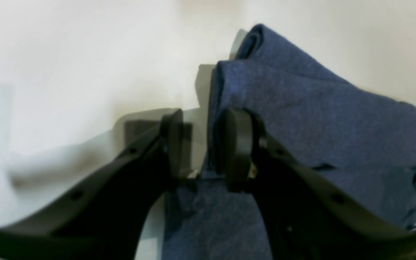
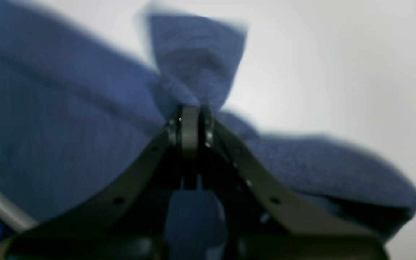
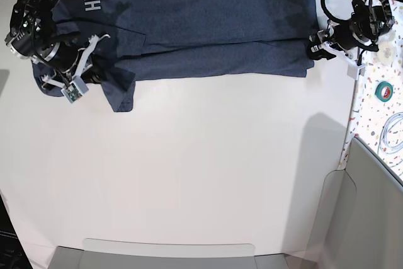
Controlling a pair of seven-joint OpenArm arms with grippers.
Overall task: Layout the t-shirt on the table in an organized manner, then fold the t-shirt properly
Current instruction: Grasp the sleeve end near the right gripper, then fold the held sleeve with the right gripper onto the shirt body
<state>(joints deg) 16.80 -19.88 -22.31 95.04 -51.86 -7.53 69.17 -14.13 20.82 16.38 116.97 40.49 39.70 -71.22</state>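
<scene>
Right claw (image 2: 190, 124) pinches t-shirt (image 2: 67, 119); left claw (image 1: 208, 144) gapes, lettering only overhead.

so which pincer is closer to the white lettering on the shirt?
Right. The right pincer grips the t-shirt just below the lettering; the left pincer is at the opposite end.

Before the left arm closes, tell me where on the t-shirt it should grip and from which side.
Grip the folded hem corner of the t-shirt, coming in from the bare table side. The layers stack there into a firm edge, and the left gripper already straddles it with jaws apart.
</scene>
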